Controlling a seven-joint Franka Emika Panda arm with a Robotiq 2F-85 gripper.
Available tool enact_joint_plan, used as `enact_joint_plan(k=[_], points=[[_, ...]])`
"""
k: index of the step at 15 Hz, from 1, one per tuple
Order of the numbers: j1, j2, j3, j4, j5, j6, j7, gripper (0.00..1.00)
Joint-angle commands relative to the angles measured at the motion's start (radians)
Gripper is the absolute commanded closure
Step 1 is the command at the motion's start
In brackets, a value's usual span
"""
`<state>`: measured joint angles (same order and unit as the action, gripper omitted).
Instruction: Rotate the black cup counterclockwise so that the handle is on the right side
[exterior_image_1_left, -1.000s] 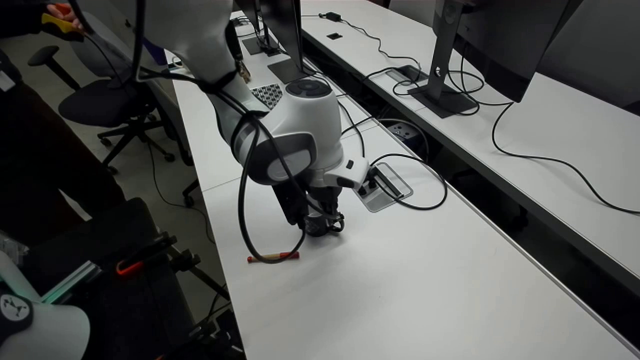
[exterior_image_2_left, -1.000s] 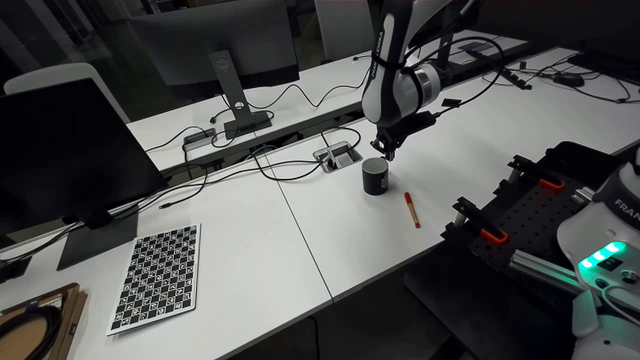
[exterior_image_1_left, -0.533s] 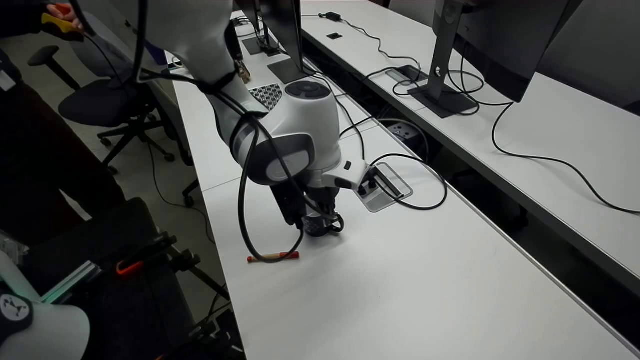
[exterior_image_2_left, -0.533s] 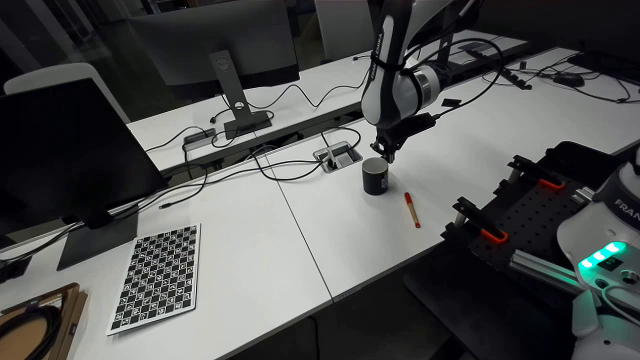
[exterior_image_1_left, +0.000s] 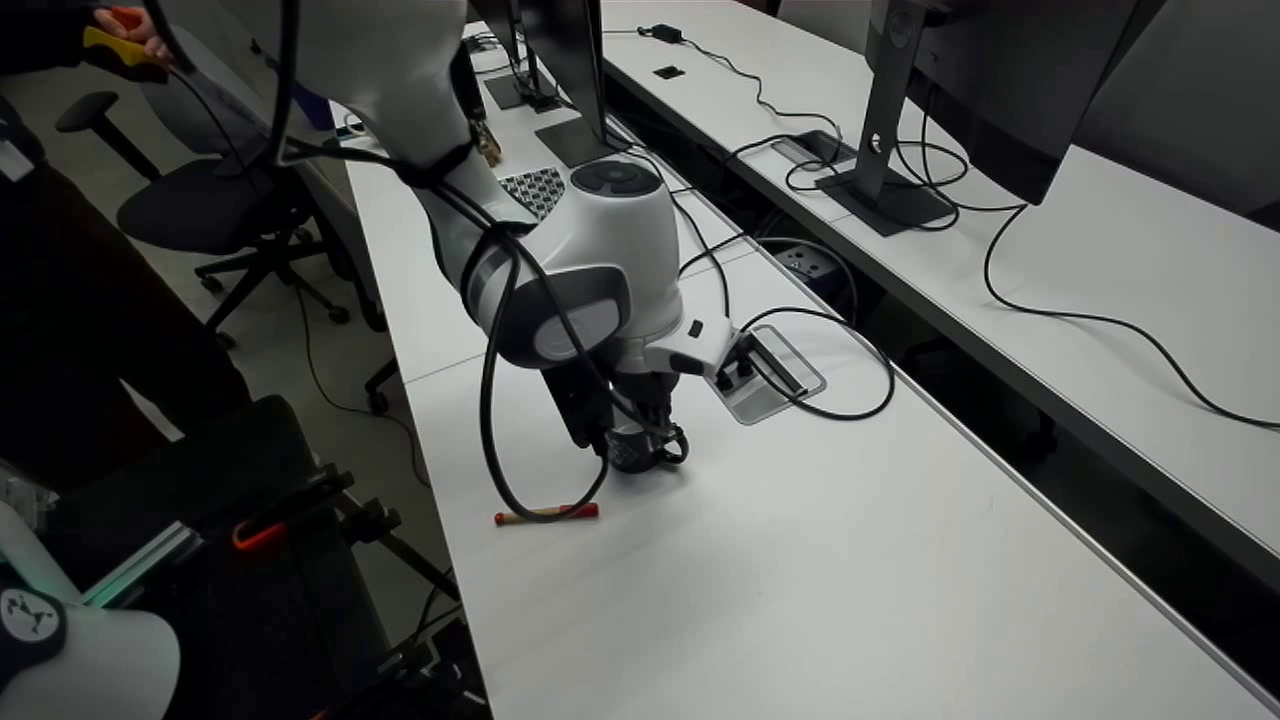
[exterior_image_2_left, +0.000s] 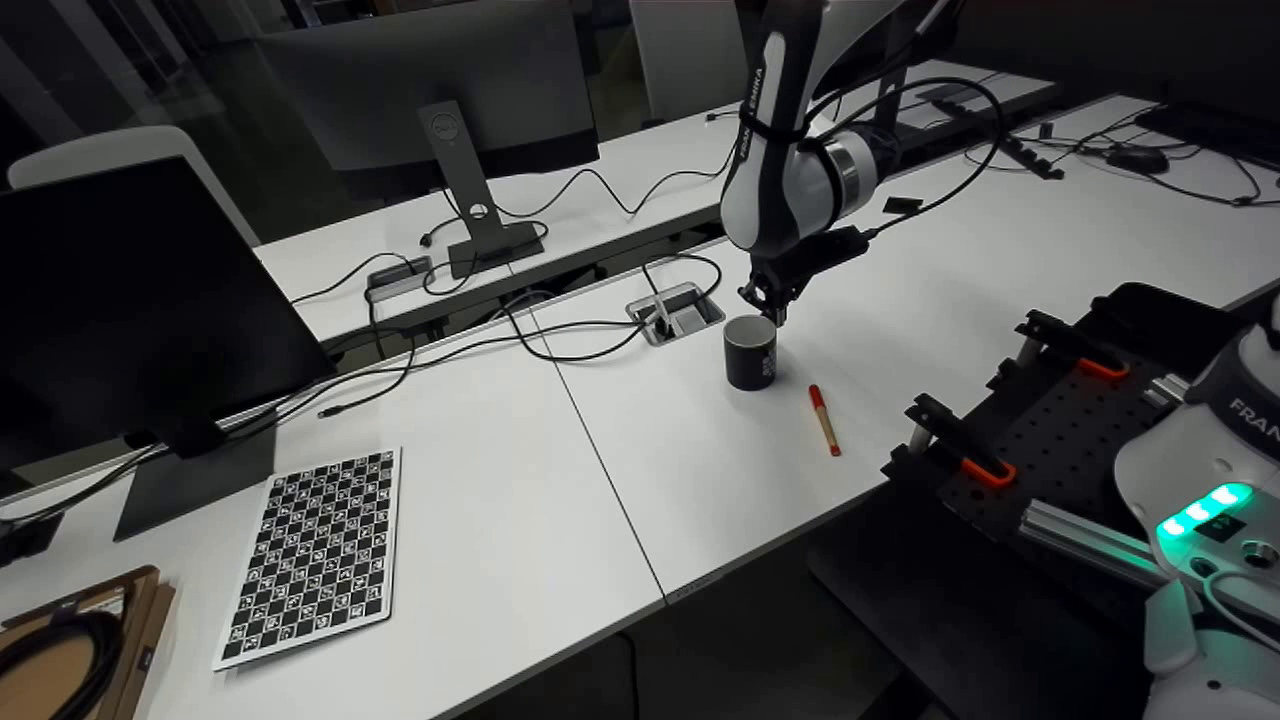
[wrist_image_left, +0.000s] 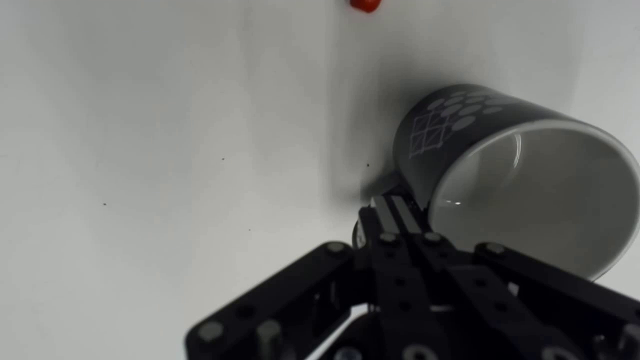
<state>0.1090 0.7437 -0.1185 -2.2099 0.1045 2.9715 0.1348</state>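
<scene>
The black cup, white inside, stands upright on the white table in both exterior views; it also shows here. In the wrist view the cup leans into the right side, with pale print on its wall. Its handle points away from the print, near the fingertips. My gripper has its fingers closed together with only a thin dark gap, low beside the cup's rim at the handle. The handle is mostly hidden behind the fingers in the wrist view. I cannot tell whether they touch it.
A red-ended wooden stick lies near the cup, its tip at the wrist view's top edge. A table socket box with cables is behind the cup. A checkered board and monitors stand farther off.
My gripper has shifted very slightly, a few pixels left in both exterior views. The cup stands in the same place, with at most a tiny turn of its handle.
</scene>
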Motion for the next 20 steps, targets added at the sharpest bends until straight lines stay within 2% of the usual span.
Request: enact_joint_plan(k=[1,20], points=[[0.001,0.009,-0.001,0.020,-0.016,-0.008,0.017,1.00],[0.010,0.015,0.008,0.049,-0.018,-0.009,0.018,1.00]])
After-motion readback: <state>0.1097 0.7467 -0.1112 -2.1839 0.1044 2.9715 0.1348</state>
